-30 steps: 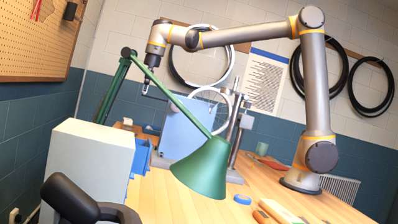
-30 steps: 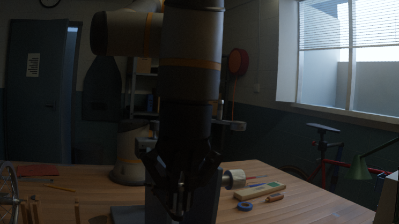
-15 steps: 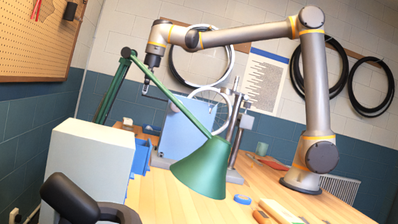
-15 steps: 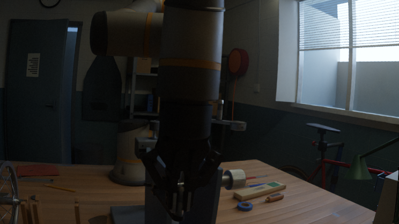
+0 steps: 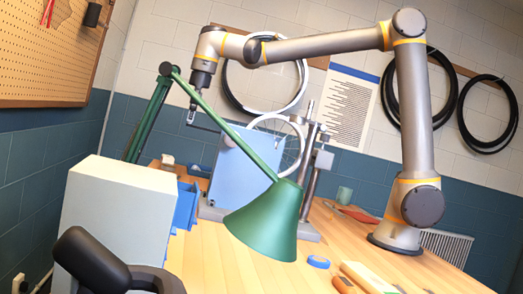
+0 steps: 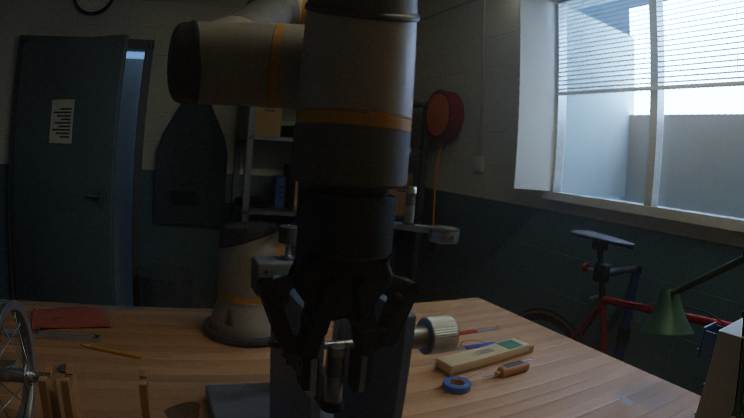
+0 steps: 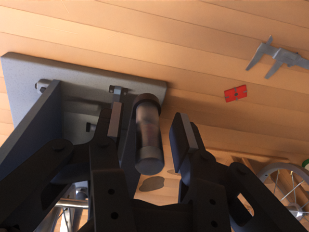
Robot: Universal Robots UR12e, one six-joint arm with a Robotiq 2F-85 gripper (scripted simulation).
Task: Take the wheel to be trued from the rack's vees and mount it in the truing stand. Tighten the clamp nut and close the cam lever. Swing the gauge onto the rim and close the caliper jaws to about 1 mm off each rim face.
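The cam lever's round grey handle (image 7: pixel 148 139) stands upright against the blue truing stand (image 5: pixel 241 163), between the fingers of my gripper (image 7: pixel 149 129). The knurled clamp nut (image 6: pixel 438 334) sticks out of the stand's side. No wheel sits in the stand. A spoked wheel (image 6: pixel 15 353) rests in the wooden rack at the table's left end. The gripper (image 6: pixel 333 374) hangs straight down over the stand's outer end, and it is open with nothing held.
A blue drawer bin (image 5: pixel 186 204) and pale cabinet (image 5: pixel 118 212) stand left of the stand. The green lamp's arm and shade (image 5: pixel 265 220) cross in front of it. A caliper (image 7: pixel 277 57), a red tag (image 7: pixel 235 93), tape roll (image 6: pixel 457 384) and small tools lie on the bench.
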